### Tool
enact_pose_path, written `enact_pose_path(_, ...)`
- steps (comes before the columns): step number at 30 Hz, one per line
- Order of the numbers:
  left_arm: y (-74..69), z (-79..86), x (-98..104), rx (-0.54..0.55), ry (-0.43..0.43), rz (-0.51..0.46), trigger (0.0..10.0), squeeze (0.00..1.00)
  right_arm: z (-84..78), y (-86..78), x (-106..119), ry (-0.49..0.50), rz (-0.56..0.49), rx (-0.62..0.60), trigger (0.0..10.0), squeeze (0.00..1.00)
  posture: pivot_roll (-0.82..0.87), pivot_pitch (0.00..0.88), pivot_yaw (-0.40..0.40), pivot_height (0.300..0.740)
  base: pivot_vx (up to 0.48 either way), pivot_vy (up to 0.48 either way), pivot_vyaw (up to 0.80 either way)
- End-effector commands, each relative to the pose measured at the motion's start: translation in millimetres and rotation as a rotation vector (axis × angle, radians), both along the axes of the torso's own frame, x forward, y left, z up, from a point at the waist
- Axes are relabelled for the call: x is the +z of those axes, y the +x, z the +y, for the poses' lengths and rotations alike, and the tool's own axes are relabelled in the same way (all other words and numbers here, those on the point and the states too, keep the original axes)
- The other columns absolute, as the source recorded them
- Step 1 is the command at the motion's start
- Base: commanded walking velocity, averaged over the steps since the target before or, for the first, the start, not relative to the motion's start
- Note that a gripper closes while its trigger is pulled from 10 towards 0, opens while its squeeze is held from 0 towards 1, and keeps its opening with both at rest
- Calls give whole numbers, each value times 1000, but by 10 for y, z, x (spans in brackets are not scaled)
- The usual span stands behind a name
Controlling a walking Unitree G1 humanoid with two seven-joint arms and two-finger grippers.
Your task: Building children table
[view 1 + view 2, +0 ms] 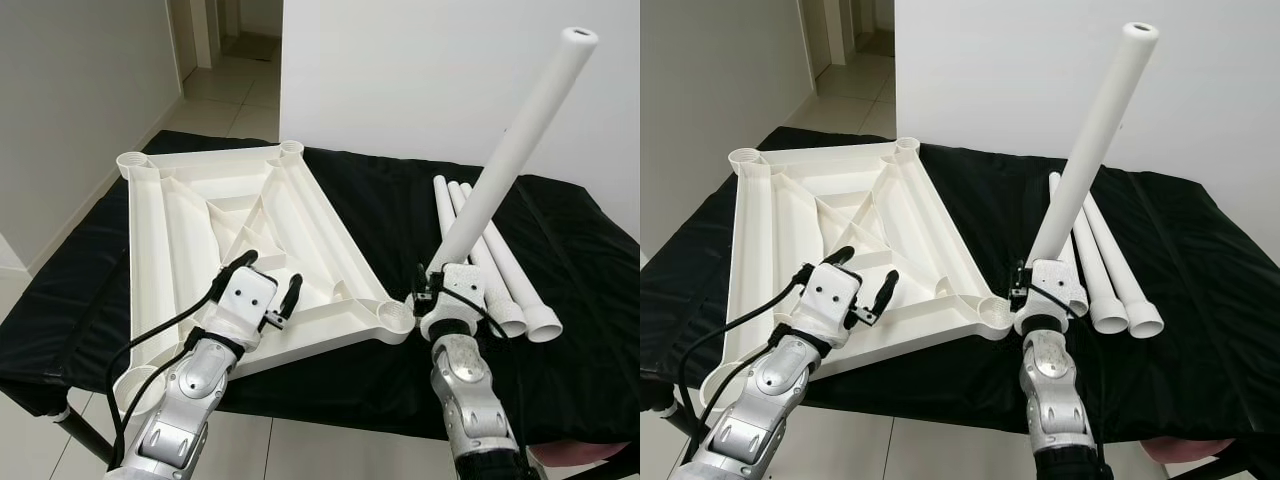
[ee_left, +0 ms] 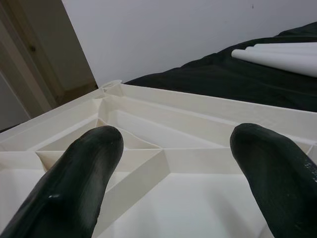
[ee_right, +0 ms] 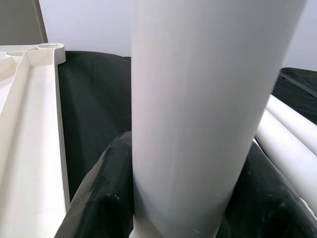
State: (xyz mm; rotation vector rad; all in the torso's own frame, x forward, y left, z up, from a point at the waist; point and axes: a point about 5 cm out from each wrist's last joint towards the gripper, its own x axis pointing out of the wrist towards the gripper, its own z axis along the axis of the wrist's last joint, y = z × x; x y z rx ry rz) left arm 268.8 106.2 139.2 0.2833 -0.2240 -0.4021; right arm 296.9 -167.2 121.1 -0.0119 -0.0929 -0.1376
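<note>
Left gripper [image 1: 268, 283]: At about 7 o'clock in my head view, I found it hovering over the near part of the upturned tabletop [image 1: 190, 225], fingers [image 2: 74, 173] spread wide and holding nothing.
Right gripper [image 1: 440, 285]: At about 5 o'clock, I found it closed around the lower end of one white leg tube [image 1: 510, 150], which leaned up and away toward 1 o'clock.
Near corner socket [image 1: 392, 316]: It sat just beside the gripped tube's foot, and I saw no leg in it.
Tabletop: I noted it lying underside up on the black cloth [image 1: 400, 210], ribs showing, filling the 9 to 11 o'clock area.
Spare legs [image 1: 500, 265]: I counted three white tubes lying side by side on the cloth at 3 o'clock, just beyond the right gripper.
Far sockets [image 1: 290, 150]: The two far corners at 11 and 12 o'clock also looked empty to me.
Progress: I judged the build early; no leg appeared seated, one was in hand, three waited.
Remaining: By my reading, all four legs needed fitting, then the table needed turning upright.
Obscured: I could not see the held tube's bottom end behind the gripper, nor whether it touched the socket; the near left corner was partly covered by the left arm.
</note>
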Motion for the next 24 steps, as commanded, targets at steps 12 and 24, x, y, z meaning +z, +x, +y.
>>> enact_pose_path(12, 6, -2, 17, 3, -1, 3, 10000, 0, -144, -3, -148, 3, -33, 54, 10000, 0, 19, 0, -42, 740, 0, 0, 0)
enact_pose_path(24, 12, -16, 71, -10, -19, -7, 10000, 0, -32, -80, -5, 25, -116, 74, 10000, 0, 33, 0, -27, 740, 0, 0, 0)
